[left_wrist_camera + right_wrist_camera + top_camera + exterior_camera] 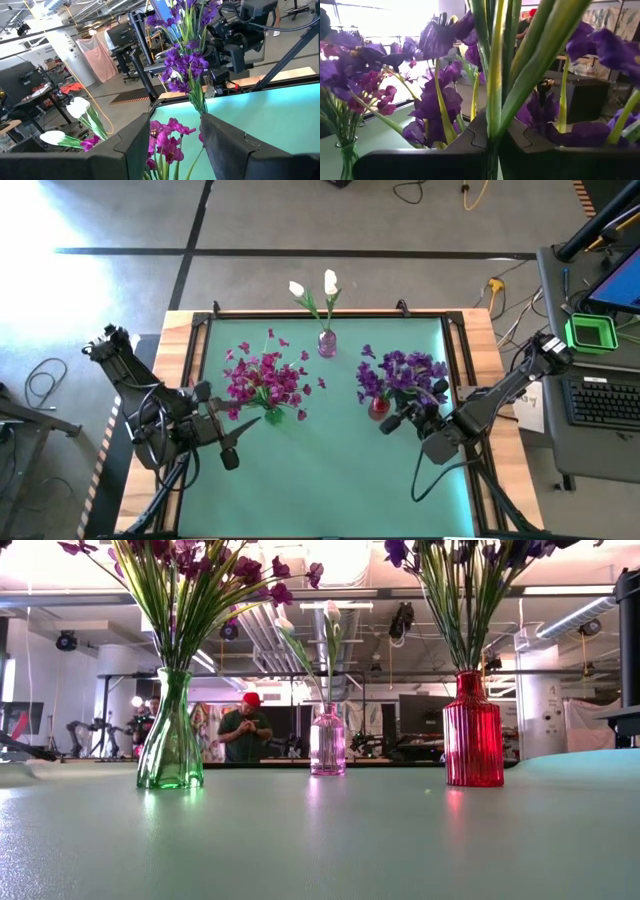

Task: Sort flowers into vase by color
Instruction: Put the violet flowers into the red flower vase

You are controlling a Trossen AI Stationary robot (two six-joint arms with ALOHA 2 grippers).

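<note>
Right claw [492,137] tips (behind purple flowers [435,107]) unseen

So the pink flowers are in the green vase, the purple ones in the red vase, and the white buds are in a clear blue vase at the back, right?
Not quite: the white buds stand in a pink vase, not a blue one, as the low view shows. The rest holds: the pink flowers are in the green vase, and the purple ones are in the red vase.

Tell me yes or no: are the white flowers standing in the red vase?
No, in the low view the white flowers rise from the pink vase, while the red vase holds purple flowers.
</note>
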